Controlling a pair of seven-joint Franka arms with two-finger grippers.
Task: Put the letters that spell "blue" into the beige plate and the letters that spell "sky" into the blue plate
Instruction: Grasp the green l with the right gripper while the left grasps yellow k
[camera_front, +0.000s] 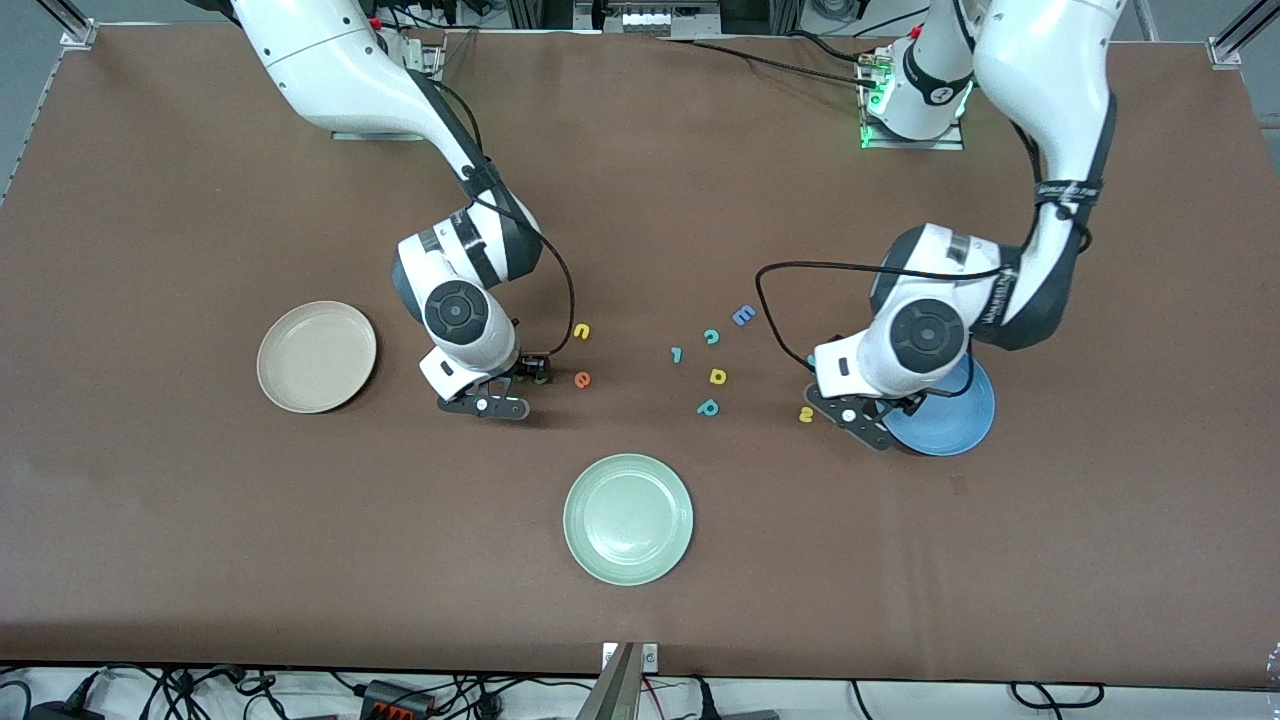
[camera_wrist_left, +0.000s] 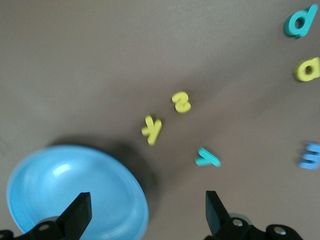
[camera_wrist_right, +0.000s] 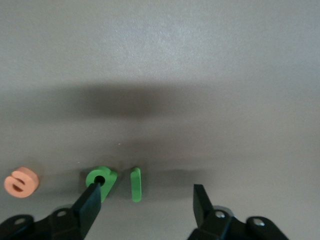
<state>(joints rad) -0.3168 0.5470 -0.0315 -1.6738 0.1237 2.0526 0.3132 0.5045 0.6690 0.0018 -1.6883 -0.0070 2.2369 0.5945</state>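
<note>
My right gripper (camera_wrist_right: 147, 192) stands open low over the table, the green l (camera_wrist_right: 135, 184) between its fingers. One finger overlaps the green b (camera_wrist_right: 102, 180). The orange e (camera_wrist_right: 21, 181) lies beside them, and the yellow u (camera_front: 581, 331) a little farther from the front camera. The beige plate (camera_front: 316, 356) holds nothing. My left gripper (camera_wrist_left: 147, 202) is open over the rim of the blue plate (camera_wrist_left: 60, 190). The yellow k (camera_wrist_left: 151, 129), yellow s (camera_wrist_left: 181, 102) and teal y (camera_wrist_left: 207, 158) lie on the table beside that plate.
A pale green plate (camera_front: 628, 518) sits near the table's front edge. Between the two arms lie a teal l (camera_front: 677, 354), teal c (camera_front: 712, 337), blue m (camera_front: 743, 316), yellow a (camera_front: 718, 376) and teal p (camera_front: 708, 407).
</note>
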